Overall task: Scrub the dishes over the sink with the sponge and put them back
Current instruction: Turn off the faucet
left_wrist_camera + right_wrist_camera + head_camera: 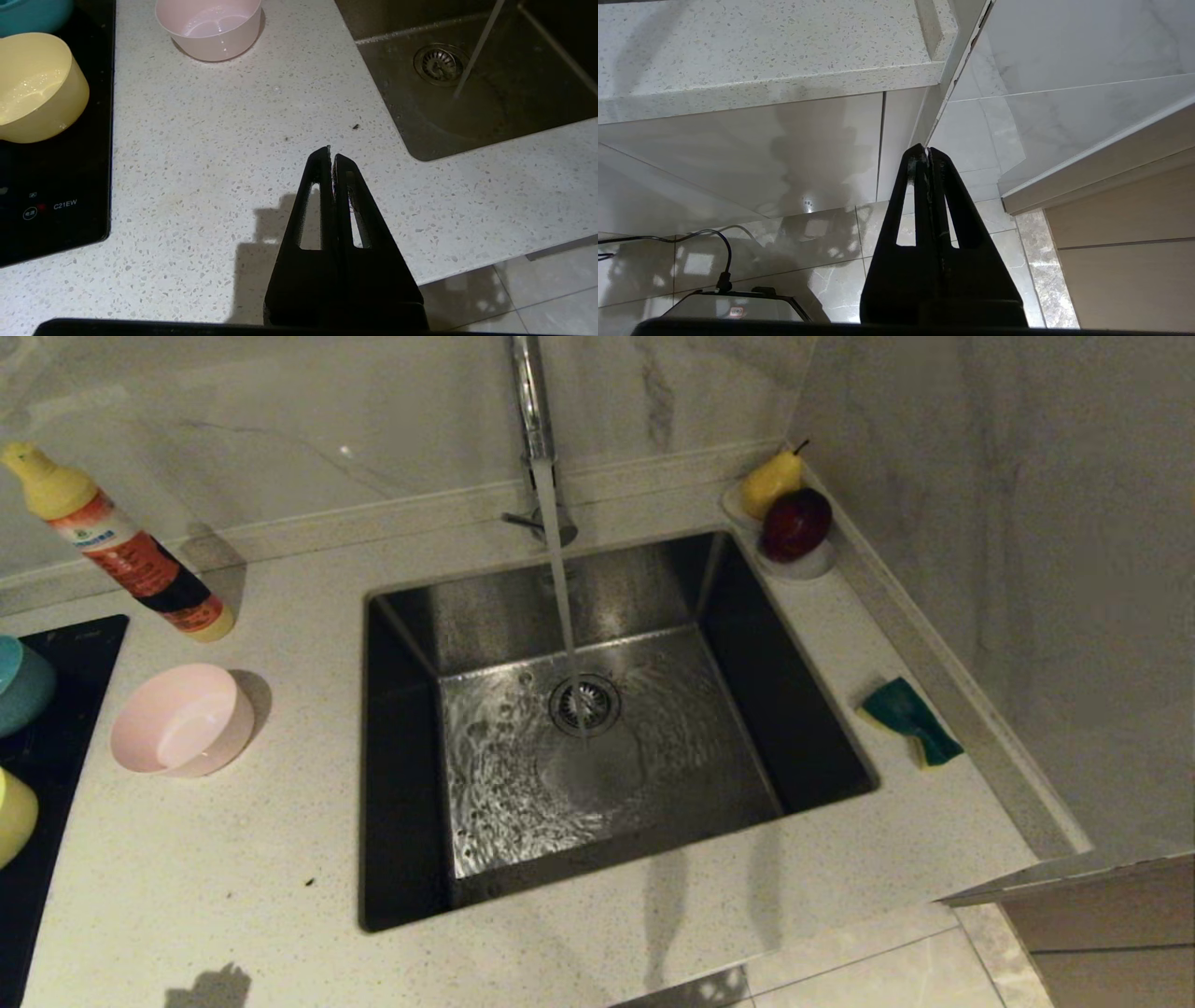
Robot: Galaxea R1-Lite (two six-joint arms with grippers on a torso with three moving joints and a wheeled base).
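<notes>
Both grippers, left gripper (331,156) over the counter (261,154) and right gripper (928,151) past its edge, are pinched closed w/ nothing held; I've got them parked. Sponge (911,720) waits right of sink (411,728); pink bowl (182,720), yellow bowl (39,86), blue bowl (21,683) sit left, w/in left arm's reach.

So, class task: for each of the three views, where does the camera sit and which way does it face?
Head view: high on the robot, looking down at the sink; no arm shows.
Left wrist view: behind the shut left gripper, above the counter.
Right wrist view: behind the shut right gripper, above counter height, facing cabinet and floor.
Shared: head and left wrist both show the pink bowl.
</notes>
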